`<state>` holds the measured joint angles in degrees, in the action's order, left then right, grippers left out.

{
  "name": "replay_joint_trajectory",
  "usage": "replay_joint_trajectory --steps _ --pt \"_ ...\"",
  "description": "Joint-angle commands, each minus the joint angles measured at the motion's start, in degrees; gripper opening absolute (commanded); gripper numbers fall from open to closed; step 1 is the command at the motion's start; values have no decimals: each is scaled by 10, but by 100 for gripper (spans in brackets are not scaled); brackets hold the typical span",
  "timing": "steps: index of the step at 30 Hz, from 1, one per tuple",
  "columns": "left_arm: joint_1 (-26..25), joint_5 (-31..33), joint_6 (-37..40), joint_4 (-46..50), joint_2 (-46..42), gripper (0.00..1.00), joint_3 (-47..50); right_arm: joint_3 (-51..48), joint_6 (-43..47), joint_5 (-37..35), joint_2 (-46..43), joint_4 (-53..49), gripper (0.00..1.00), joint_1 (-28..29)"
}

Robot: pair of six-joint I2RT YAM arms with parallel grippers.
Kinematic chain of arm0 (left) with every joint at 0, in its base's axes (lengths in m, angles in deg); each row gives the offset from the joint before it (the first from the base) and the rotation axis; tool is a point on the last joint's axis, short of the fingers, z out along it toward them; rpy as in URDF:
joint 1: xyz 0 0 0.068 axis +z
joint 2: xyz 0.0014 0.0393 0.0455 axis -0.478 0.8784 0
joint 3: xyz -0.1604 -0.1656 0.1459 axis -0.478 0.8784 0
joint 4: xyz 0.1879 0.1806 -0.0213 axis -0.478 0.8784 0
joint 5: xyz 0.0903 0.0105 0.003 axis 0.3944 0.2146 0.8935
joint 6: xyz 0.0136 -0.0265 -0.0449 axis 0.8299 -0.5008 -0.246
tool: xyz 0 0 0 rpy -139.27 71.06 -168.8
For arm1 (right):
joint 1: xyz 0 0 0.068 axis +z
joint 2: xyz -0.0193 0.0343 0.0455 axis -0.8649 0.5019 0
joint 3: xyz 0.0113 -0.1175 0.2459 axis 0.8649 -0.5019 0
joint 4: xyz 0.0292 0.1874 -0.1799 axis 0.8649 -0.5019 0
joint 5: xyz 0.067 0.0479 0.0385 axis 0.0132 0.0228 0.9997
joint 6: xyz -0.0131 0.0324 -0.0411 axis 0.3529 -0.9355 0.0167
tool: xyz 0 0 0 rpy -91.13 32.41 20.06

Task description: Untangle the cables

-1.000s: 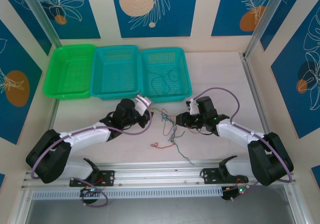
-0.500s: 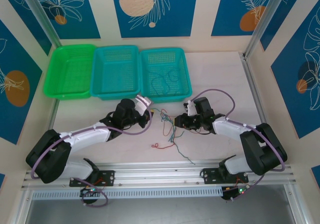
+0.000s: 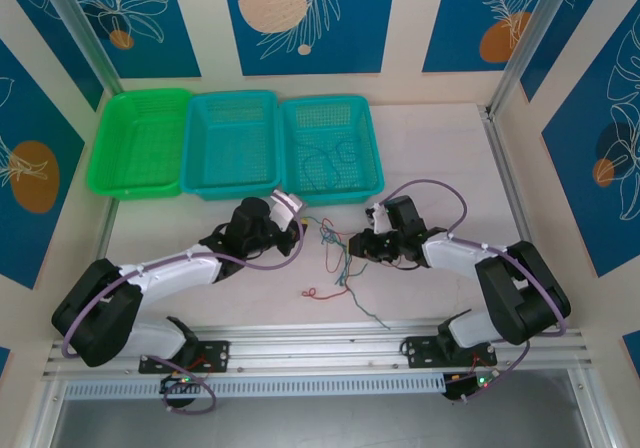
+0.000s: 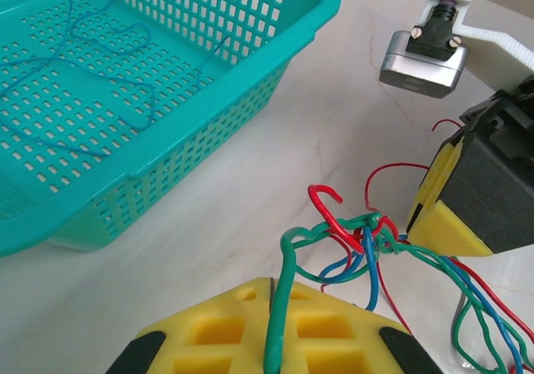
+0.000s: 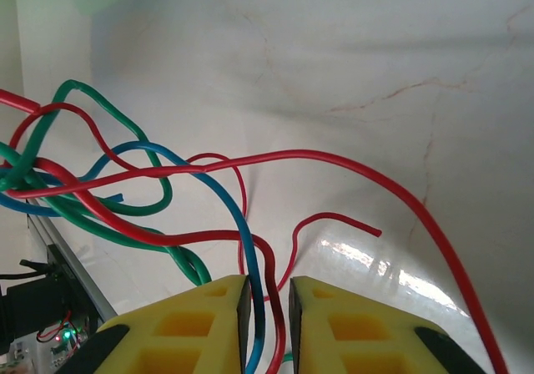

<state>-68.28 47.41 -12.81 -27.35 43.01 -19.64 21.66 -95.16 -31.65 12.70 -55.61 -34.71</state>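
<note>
Cables (image 3: 340, 263) on the table (image 3: 440, 148), strung between both grippers.
You see the left gripper (image 4: 274, 307) clamping a green strand, the right gripper (image 5: 267, 295) closing around blue and red; loose ends trail toward the near edge.

Three plastic mesh baskets in row along far edge of worktop (image 3: 440, 148), rims just beside one another: green basket (image 3: 145, 93) toward far left corner, teal basket (image 3: 232, 96) in middle, second teal basket (image 3: 330, 101) at centre of far edge. Worktop pale, marble-veined. Aluminium rail (image 3: 320, 343) along near edge. Slanted metal posts (image 3: 85, 33) at far corners. Blue wall panels (image 3: 340, 28) with white leaves, orange discs behind.
</note>
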Motion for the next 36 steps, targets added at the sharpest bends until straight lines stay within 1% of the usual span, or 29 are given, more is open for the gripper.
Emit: replay_joint_trajectory --steps 1,4,7,10,13,14,15,17,18,20,23,25,30,32,36 --pt "5 -8 -4 -9 -4 0 -12 11 9 23 13 2 21 4" --pt "5 -4 -5 -9 -7 0 -9 5 9 11 13 10 14 8" --pt "5 6 -9 -9 -13 0 -6 -6 2 -29 3 11 10 9" --pt "6 29 -9 1 -25 0 -2 -11 1 -57 -12 -7 0 2" --pt "11 96 -20 40 -41 0 0 -26 -10 -94 -39 -22 0 -13" --pt "17 128 -31 61 -49 0 1 -31 -18 -107 -50 -31 0 -23" --pt "26 159 -45 84 -58 0 2 -35 -30 -126 -59 -47 0 -34" --pt "54 188 -77 112 -81 0 15 -40 -46 -165 -74 -83 0 -53" --pt "73 187 -92 118 -96 0 28 -42 -55 -184 -82 -101 0 -64" --pt "107 180 -114 124 -125 0 50 -52 -69 -183 -99 -105 0 -85" --pt "144 171 -129 142 -159 0 71 -39 -103 -252 -120 -163 0 -90" --pt "159 159 -131 149 -170 0 79 -43 -119 -259 -139 -176 0 -105" --pt "170 155 -142 153 -156 0 93 -64 -153 -263 -221 -204 0 -146" --pt "170 150 -151 147 -141 0 96 -72 -153 -244 -261 -205 0 -167" --pt "170 132 -161 133 -117 0 96 -54 -133 -241 -338 -246 0 -170"
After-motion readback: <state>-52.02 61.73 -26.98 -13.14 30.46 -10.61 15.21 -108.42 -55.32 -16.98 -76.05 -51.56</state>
